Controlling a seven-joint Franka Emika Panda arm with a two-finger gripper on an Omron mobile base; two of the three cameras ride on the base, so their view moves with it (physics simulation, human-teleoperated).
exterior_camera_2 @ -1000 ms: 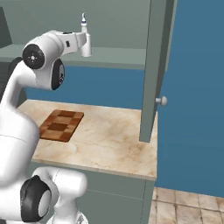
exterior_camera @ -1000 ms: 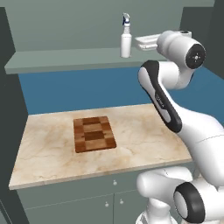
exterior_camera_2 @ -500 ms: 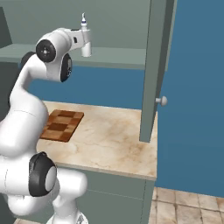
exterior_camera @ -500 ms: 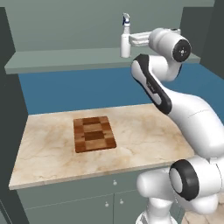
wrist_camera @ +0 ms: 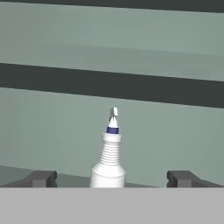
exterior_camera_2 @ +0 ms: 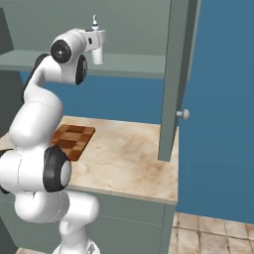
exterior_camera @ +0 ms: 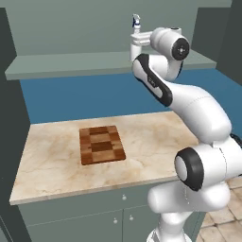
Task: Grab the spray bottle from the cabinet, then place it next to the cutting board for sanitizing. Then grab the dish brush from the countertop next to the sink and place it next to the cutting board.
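hand view: spray bottle [wrist_camera: 109, 162] between open end effector [wrist_camera: 111, 178] fingertips, uncontacted

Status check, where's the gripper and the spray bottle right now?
Gripper open, level with the cabinet shelf. Spray bottle upright between the fingers, not yet gripped. Nothing in the way. Cutting board bare on the counter.

No legible txt, labels, brand marks, nos. or signs in any view. Slim white plastic spray bottle w/ grey-blue nozzle [wrist_camera: 110, 162]: surface plain, no print. Checkered dark/light brown wooden cutting board [exterior_camera: 101, 144]: no markings. Grey-green wall cabinet w/ shelf board [exterior_camera: 71, 65]: blank faces.
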